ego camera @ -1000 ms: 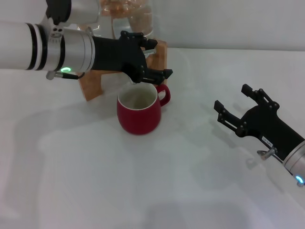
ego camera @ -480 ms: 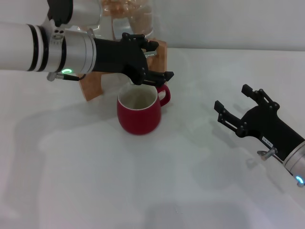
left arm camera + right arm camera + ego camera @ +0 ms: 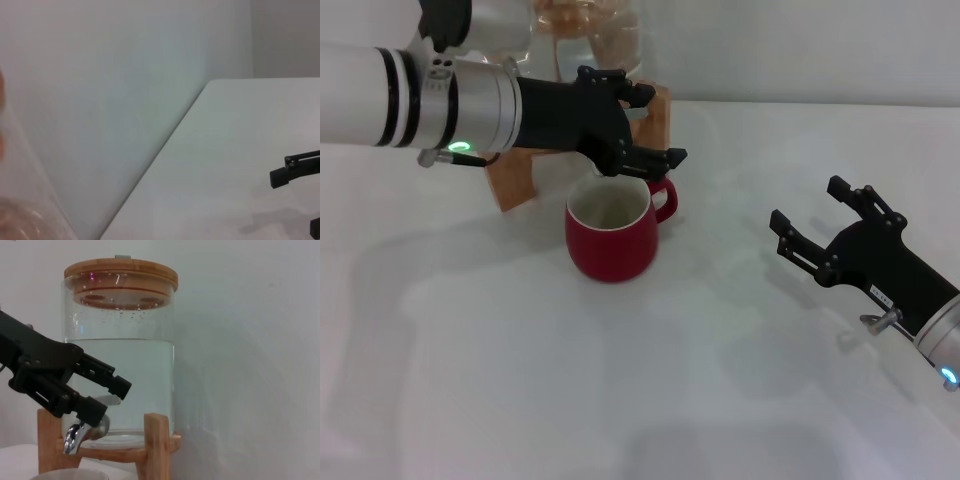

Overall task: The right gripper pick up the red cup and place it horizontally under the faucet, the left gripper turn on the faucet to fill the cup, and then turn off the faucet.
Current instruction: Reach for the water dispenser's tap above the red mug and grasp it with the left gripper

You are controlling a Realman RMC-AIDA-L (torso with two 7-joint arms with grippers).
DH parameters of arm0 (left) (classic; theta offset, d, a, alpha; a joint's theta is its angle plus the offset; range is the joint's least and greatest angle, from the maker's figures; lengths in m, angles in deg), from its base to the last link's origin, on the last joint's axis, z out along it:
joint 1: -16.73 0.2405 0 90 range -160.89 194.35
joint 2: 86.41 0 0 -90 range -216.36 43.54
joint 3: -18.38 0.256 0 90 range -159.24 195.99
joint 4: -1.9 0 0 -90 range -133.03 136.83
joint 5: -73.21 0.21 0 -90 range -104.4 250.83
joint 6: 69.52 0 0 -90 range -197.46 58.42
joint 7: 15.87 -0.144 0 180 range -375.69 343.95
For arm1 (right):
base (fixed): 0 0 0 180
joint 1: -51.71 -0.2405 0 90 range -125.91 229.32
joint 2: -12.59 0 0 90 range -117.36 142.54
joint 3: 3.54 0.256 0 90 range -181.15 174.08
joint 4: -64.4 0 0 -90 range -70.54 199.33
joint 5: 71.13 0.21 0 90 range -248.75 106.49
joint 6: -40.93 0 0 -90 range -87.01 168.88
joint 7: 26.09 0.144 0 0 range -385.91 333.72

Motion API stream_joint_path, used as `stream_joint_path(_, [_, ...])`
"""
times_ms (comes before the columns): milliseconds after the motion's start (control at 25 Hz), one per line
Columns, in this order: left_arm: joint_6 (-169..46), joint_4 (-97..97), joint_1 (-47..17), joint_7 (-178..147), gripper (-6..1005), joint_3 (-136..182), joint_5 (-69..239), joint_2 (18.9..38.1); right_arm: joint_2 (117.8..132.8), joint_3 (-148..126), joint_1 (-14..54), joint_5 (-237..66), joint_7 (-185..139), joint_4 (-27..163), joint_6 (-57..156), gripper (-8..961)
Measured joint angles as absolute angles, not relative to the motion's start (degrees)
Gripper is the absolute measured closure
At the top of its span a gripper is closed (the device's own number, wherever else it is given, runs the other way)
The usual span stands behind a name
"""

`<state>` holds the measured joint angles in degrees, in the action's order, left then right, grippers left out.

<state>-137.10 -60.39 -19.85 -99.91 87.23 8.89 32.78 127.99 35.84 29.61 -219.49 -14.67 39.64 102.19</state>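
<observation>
Left gripper [image 3: 642, 125] at the faucet [image 3: 82, 432], fingers spread around its lever, above the red cup [image 3: 612, 229] standing upright on the white surface [image 3: 520, 380] before the glass water jar [image 3: 122, 365]. Right gripper [image 3: 817, 222] well apart, spread, empty.

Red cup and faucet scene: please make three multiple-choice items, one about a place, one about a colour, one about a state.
1. Where does the red cup stand?
A. Below the faucet
B. Inside the right gripper
C. On the jar lid

2. What colour is the cup inside?
A. Black
B. Cream-white
C. Green

3. How is the right gripper?
A. Shut on the cup
B. Open and empty
C. Holding the faucet

Answers: 1 A, the cup stands on the table before the wooden stand. 2 B, its inner wall is pale. 3 B, its fingers are spread, apart from the cup.
</observation>
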Motion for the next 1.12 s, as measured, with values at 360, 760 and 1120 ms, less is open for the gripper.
stream_joint_path(360, [-138.0, -61.38, -19.65, -99.52, 143, 87.04, 8.89, 32.75, 127.99, 35.84, 29.49, -219.42, -14.67, 39.71, 102.2, 83])
stream_joint_path(760, [-137.44, -61.38, -19.55, -100.05, 142, 86.69, 8.98, 32.57, 127.99, 35.84, 29.47, -219.39, -14.67, 39.59, 102.25, 83])
stream_joint_path(1120, [-136.11, -60.93, -19.72, -100.81, 142, 86.83, 9.48, 32.66, 127.99, 35.84, 29.64, -219.4, -14.67, 39.48, 102.29, 83])
